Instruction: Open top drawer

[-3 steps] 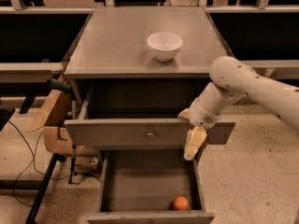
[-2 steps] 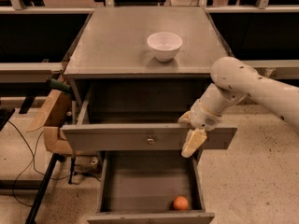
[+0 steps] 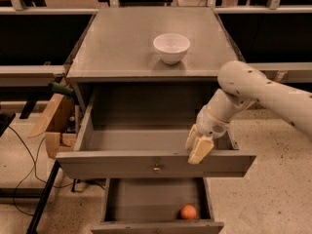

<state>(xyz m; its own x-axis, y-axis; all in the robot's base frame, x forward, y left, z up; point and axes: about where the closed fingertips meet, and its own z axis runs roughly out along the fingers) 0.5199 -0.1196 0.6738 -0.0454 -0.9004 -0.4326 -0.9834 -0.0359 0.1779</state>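
- Camera view: the top drawer (image 3: 122, 164) stands pulled well out of the grey cabinet (image 3: 126, 57), brass knob (image 3: 156, 168) facing forward. The opening step looks nearly done.
- The gripper (image 3: 200, 149) sits at the drawer front's upper edge, right of the knob. It is mostly closed; I cannot tell whether it is starting to open.
- The next move is likely letting go of the drawer, then lifting clear of the front.
- Nothing shows inside the top drawer. The lower drawer (image 3: 146, 199) beneath holds an orange fruit (image 3: 188, 211). A white bowl (image 3: 171, 48) sits on the cabinet top.

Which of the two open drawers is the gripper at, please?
The top drawer, the wider upper one: the gripper rests at its front panel's top edge. The narrower lower drawer, holding an orange object, lies below it.
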